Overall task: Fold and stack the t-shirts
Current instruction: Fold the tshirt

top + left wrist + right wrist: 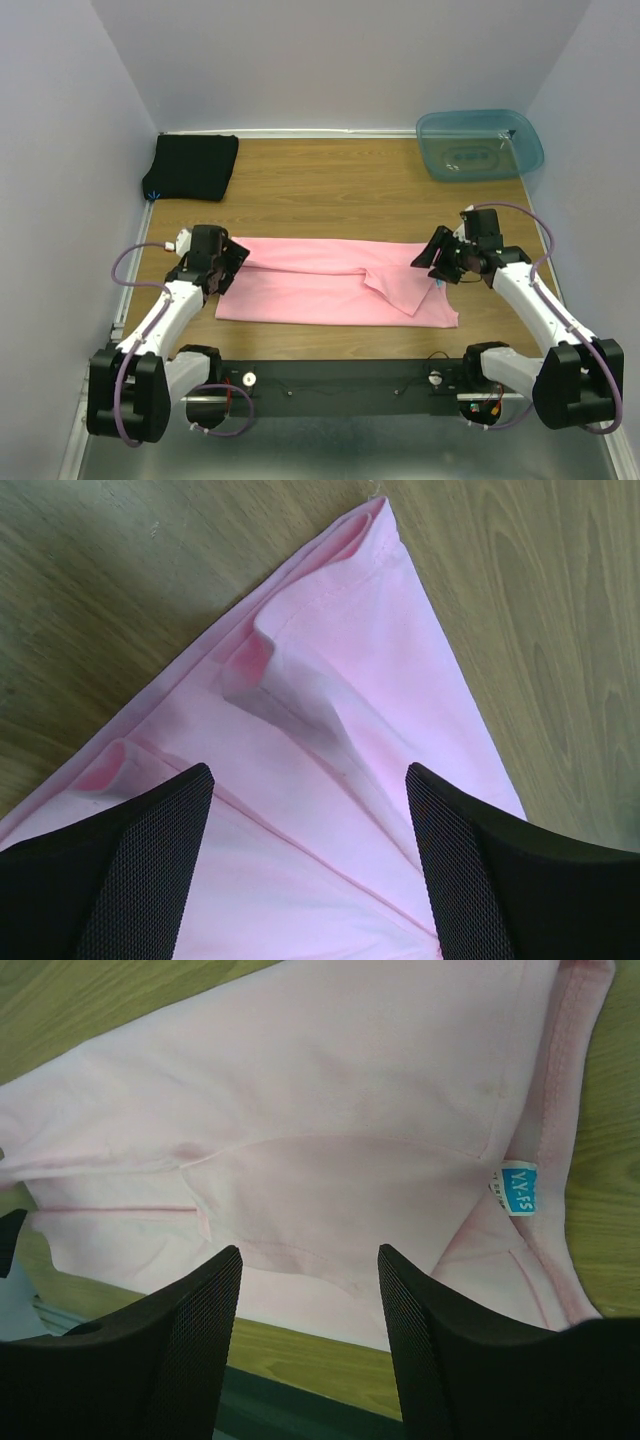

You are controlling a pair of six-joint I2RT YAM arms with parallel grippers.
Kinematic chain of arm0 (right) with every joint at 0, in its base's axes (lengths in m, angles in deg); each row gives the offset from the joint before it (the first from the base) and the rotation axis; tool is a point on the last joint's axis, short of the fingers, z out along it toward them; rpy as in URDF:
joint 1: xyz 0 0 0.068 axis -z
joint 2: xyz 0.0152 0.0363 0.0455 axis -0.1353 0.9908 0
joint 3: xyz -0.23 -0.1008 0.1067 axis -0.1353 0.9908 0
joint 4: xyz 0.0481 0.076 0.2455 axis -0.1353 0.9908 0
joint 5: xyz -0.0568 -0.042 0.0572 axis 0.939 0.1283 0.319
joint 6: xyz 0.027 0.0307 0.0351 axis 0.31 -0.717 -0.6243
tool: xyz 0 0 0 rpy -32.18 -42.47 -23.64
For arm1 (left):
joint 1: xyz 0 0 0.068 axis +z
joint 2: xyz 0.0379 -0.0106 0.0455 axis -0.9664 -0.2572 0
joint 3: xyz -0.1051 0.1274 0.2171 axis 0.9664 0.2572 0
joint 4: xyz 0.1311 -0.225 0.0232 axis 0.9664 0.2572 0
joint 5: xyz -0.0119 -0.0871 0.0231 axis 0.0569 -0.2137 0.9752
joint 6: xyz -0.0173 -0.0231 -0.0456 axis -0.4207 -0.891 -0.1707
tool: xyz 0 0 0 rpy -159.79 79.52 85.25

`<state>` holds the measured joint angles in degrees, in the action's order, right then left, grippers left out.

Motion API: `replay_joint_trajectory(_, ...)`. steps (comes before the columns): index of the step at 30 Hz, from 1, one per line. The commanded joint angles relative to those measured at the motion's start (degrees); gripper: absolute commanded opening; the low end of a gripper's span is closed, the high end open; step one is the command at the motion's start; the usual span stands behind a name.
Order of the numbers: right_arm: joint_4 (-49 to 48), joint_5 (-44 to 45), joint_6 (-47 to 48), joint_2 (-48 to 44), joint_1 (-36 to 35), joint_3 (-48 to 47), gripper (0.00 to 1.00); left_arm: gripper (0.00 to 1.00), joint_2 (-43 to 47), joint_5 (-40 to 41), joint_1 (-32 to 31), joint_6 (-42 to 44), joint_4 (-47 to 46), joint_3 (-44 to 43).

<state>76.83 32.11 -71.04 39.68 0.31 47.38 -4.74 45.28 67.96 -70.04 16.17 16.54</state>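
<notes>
The wood-grain bench (330, 185) takes up most of the scene. Stretched across it, running from one hand to the other, lies the pink t-shirt (320, 285). It is soft cloth folded into a long flat band, with a loose flap turned over nearer the right hand (440, 258).

Far beyond that hand sits the translucent blue-green bin (478, 145), round-cornered and well apart from the pink cloth. Far beyond the left hand (228, 262), in the other back corner, the black t-shirt (192, 167) lies as a compact folded square.

The left hand sits over the shirt's end with its fingers spread wide and nothing between them. Just ahead of it is a pointed corner of pink fabric with soft ridges and a stitched hem.

The right hand stands open too and grips nothing, with smooth cloth and a seam running ahead of it. The black mesh-textured fingers cut off the shirt's near part, and I cannot tell whether the tips touch the cloth.

Just ahead and to the right of the right hand's fingers is the small blue neck label (518, 1190), its lettering hard to read.
</notes>
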Motion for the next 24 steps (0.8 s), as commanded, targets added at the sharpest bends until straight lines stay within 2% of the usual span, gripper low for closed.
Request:
replay_joint_trajectory(1, -1.67, -1.77, 0.88, -0.22, -0.36, 1.36, 0.65, 0.84, -0.65, 1.66, 0.19, -6.05, -6.39, 1.32)
replay_joint_trajectory(9, -2.2, -2.65, 0.44, -0.22, -0.36, 3.2, 0.65, 0.71, -5.05, 3.51, 0.19, -5.61, -11.24, 2.29)
replay_joint_trajectory(12, -2.63, -0.37, -0.96, -1.01, -0.36, 6.36, 0.64, 0.65, -5.93, 4.83, 0.19, -4.47, -12.72, 2.55)
replay_joint_trajectory(16, -4.48, 0.95, -2.11, -0.58, -0.36, 8.65, 0.57, 0.62, -5.67, 5.27, 0.19, -3.94, -14.83, 3.69)
replay_joint_trajectory(20, -7.99, 1.66, -2.9, 1.35, -0.36, 12.07, 0.41, 0.59, -5.84, 6.76, 0.19, -2.63, -16.07, 4.57)
replay_joint_trajectory(24, -8.61, 2.62, -3.6, 2.06, -0.36, 13.92, 0.37, 0.54, -6.02, 7.38, 0.28, -1.3, -17.65, 5.63)
